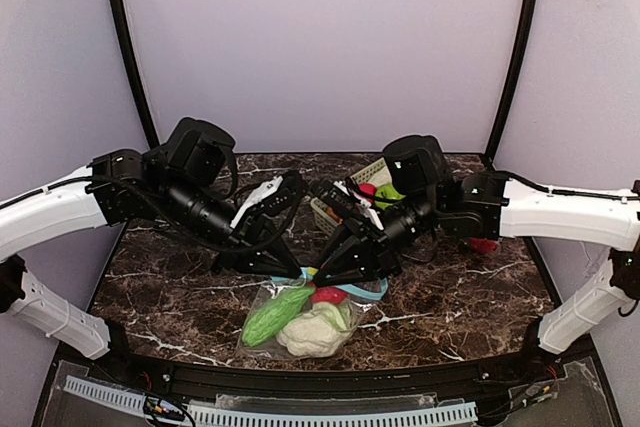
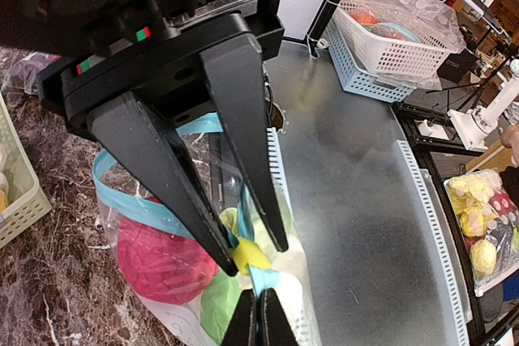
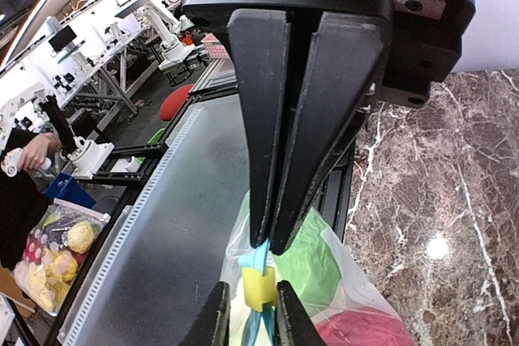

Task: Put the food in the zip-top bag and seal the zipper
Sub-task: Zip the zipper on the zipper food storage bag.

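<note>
Zip-top bag point(image 1: 262, 299): thin, limp, slippery film (toy food point(image 1: 276, 316) inside likely light). Left gripper clenched on blue zipper strip point(image 2: 104, 177). Right gripper's fingers around yellow slider point(image 3: 259, 288), the best hold.

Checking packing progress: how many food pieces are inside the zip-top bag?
3: green piece at left, white cauliflower at the near end, red piece by the zipper; others may hide beneath.

The light is soft and even, coming from above; the walls point(image 1: 320, 47) look pale violet. Only faint shadows lie on the dark table point(image 1: 170, 277). In the right wrist view a small white glare spot sits on it, and the bag point(image 3: 332, 273) glints a little. Both wrist views bend lines near the edges; the near black fingers point(image 3: 263, 119) show little detail.
</note>
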